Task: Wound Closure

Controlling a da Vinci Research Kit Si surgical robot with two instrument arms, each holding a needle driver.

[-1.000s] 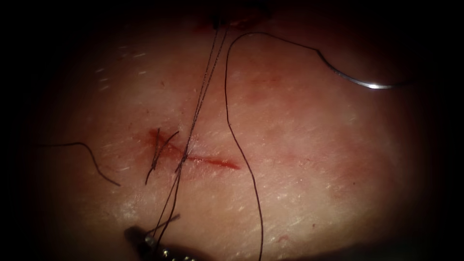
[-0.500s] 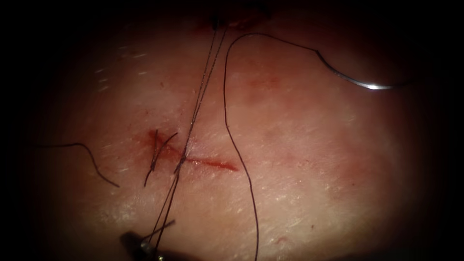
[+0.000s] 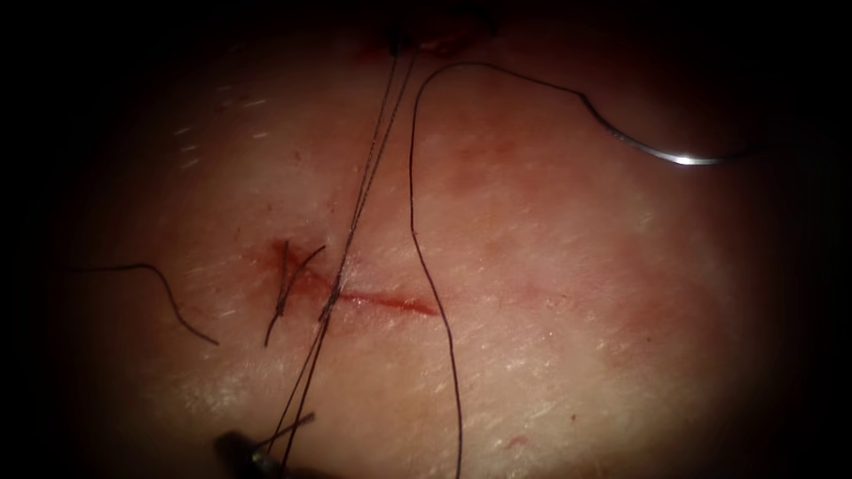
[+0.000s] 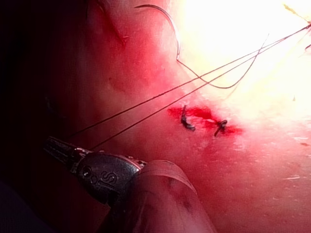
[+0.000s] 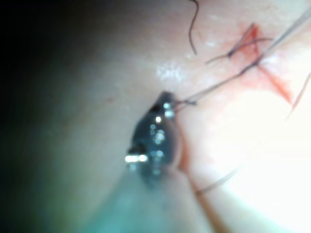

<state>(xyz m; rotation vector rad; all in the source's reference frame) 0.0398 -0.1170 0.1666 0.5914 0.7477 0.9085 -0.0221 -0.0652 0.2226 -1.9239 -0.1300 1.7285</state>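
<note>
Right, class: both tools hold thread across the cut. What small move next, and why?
Probably ease the left tool and right tool slightly apart along the thread to snug it onto the cut: both grip strands stretched straight across it, while the needle lies free on the tissue, right of the cut.

The pale pink tissue [image 3: 550,337] carries everything here. Its short red cut [image 3: 373,297] lies near the middle. A curved steel needle [image 3: 657,151] rests flat on the surface, well right of the cut, not in the tissue. Its dark thin thread [image 3: 435,284] trails across. A loose cut end of thread [image 3: 169,297] lies to the left.
</note>
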